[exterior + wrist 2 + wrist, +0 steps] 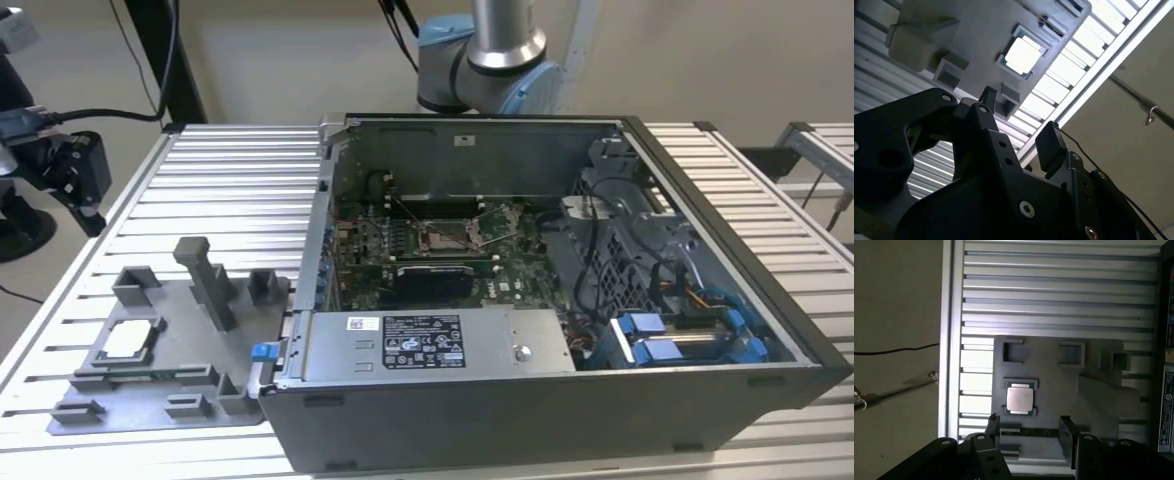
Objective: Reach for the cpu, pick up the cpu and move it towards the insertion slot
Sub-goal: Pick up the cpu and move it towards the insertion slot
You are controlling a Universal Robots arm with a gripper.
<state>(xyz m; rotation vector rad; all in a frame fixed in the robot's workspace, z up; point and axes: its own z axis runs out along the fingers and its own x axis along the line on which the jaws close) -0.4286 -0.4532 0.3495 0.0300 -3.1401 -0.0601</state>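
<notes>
Your fingers stand spread with nothing between them, aimed down at the grey tray on the bench. They hang above the cpu without touching it. The cpu lies flat in a tray recess, well apart from the insertion slot inside the open case.

The cpu, a small, thin square chip with a pale silvery-white top, lies flat and face up in a recess of the grey plastic fixture tray. The tray rests on the ribbed metal tabletop at the exterior view's left, and the chip seems to sit level between low grey ledges. The insertion slot, a square silver metal-framed socket with a dark centre, lies flat on the green circuit board inside the open computer case, well apart from the chip.
</notes>
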